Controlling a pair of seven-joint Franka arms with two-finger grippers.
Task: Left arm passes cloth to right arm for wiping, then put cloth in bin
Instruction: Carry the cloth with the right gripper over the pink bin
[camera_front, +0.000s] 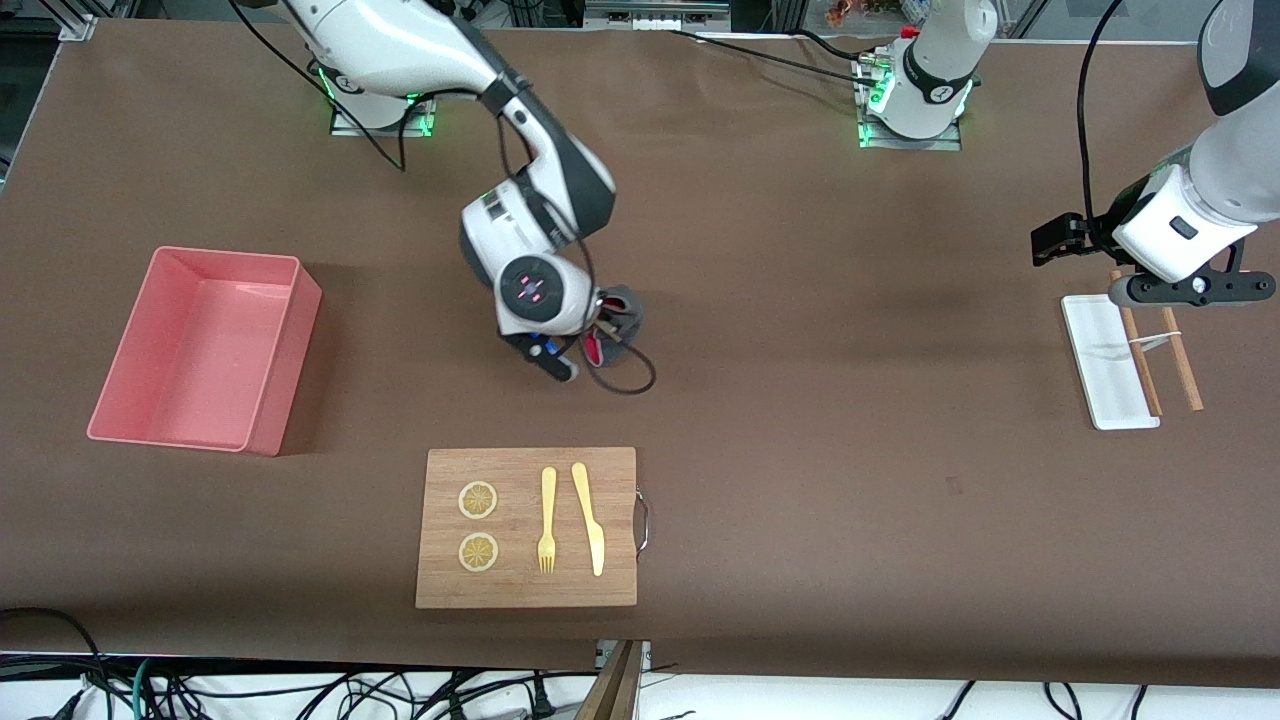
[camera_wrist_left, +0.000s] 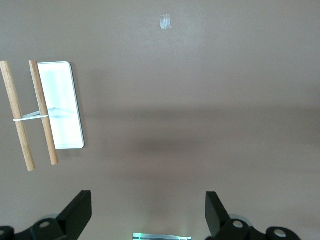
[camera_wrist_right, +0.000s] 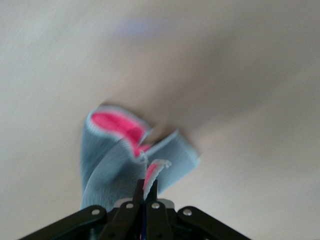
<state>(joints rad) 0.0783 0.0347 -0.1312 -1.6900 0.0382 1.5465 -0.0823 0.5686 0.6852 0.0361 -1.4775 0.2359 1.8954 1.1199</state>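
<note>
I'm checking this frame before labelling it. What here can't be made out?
- Front view: the right gripper and most of the cloth sit under the right arm's wrist; whether the cloth touches the table is unclear.
- Right wrist view: motion blur smears the cloth.
- Front view: the left gripper covers part of the wooden sticks by the white tray.
- Left wrist view: its jaws are cut off by the frame edge.

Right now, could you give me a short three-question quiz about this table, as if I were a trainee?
1. True or false: the right tool is shut on the limp grey fabric cloth with pink lining.
2. What lies in the salmon-pink rectangular plastic bin? A nothing, B the cloth, C a fork.
3. Fill in: the left tool hangs open over the ____.

Key: 1 true; 2 A; 3 brown table.
</note>
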